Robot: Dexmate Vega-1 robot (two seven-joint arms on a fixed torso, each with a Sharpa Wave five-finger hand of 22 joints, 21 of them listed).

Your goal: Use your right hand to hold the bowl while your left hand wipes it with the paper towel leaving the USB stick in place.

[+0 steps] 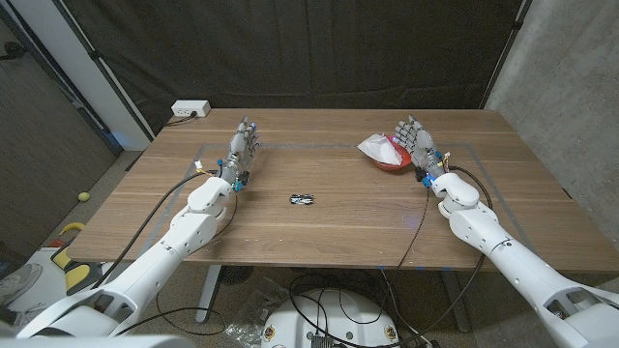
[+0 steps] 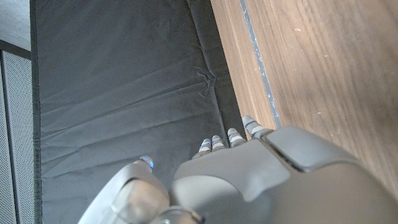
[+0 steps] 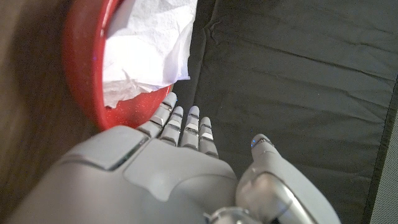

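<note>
Right hand (image 1: 418,143), fingers apart and empty, stands just beside the red bowl (image 1: 391,162), a rigid, probably slick shell best steadied at its near rim, holding the soft, light towel (image 1: 379,148); left hand (image 1: 243,147) open, well apart.

Right wrist view. The right hand (image 3: 186,168), fingers extended and holding nothing, lies just beside the red bowl (image 3: 84,74), whose rim is at its 11 o'clock. White paper towel (image 3: 149,43) fills the bowl. Black curtain (image 3: 298,81) backs the wooden table (image 3: 28,149).
</note>
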